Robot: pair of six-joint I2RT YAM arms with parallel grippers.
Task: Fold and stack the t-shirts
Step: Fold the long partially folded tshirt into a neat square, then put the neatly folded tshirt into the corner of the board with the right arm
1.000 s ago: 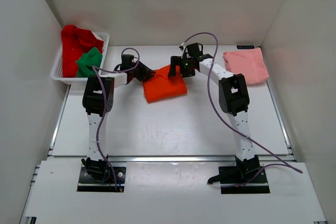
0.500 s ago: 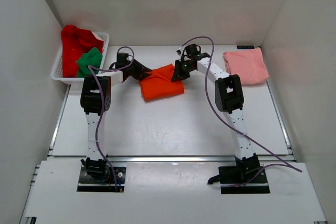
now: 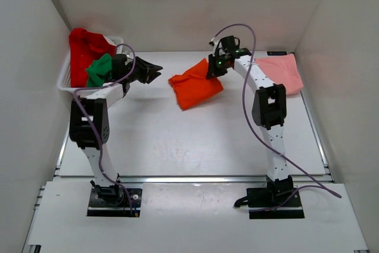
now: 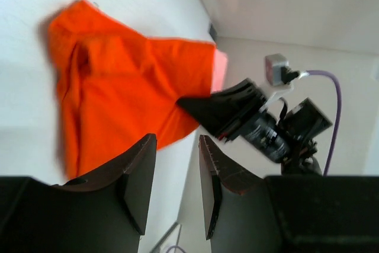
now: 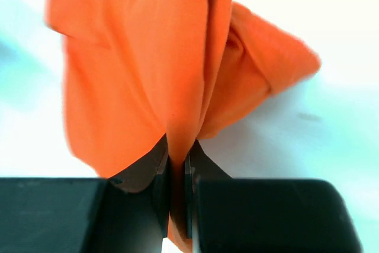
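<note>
The orange shirt (image 3: 195, 90) is lying at the back middle of the table (image 3: 189, 140) as a rough, skewed bundle. Its right-hand edge is being pulled up into tight pleats. It looks folded but loosely, and I cannot tell how neat the fold is. Most of it seems to be resting on the table, not hanging.

The pink shirt (image 3: 281, 72) is lying folded flat at the back right, apart from the orange one. I judge it to be the start of the stack. The red shirt (image 3: 83, 48) and the green shirt (image 3: 99, 69) are sitting crumpled in the basket (image 3: 64, 84) at the back left, so neither is folded yet. That makes one shirt done, one in hand and not yet stacked, and two waiting.

The right gripper (image 3: 212, 70) is clamping the gathered edge of the orange shirt. In the right wrist view its jaws are standing nearly together, with only cloth between them.

The left gripper (image 3: 151, 72) is hovering just left of the orange shirt, near the basket. Its jaws are standing a little apart, and in the left wrist view nothing is sitting between them. It is touching no cloth.
</note>
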